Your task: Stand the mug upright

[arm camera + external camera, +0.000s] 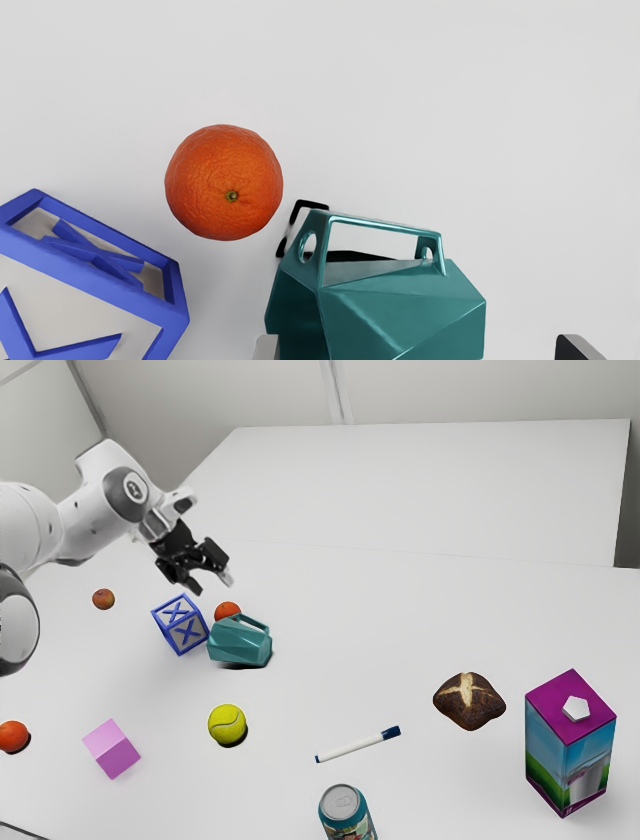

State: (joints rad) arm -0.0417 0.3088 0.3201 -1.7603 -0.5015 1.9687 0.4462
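Note:
The teal faceted mug (239,641) lies on its side on the table, its handle turned up and away from the tennis ball. My gripper (213,586) hangs in the air above and behind it, touching nothing. In the wrist view the mug (390,310) shows its angular handle, and part of its body runs past the bottom edge. The gripper (417,347) has its fingertips wide apart there, with the mug's body lying below and between them, not gripped.
An orange (224,182) and a blue-framed cube (181,625) sit close to the mug. A tennis ball (227,725), pink cube (112,748), marker (358,744), can (346,815), brown bun (469,701) and carton (570,744) stand farther off.

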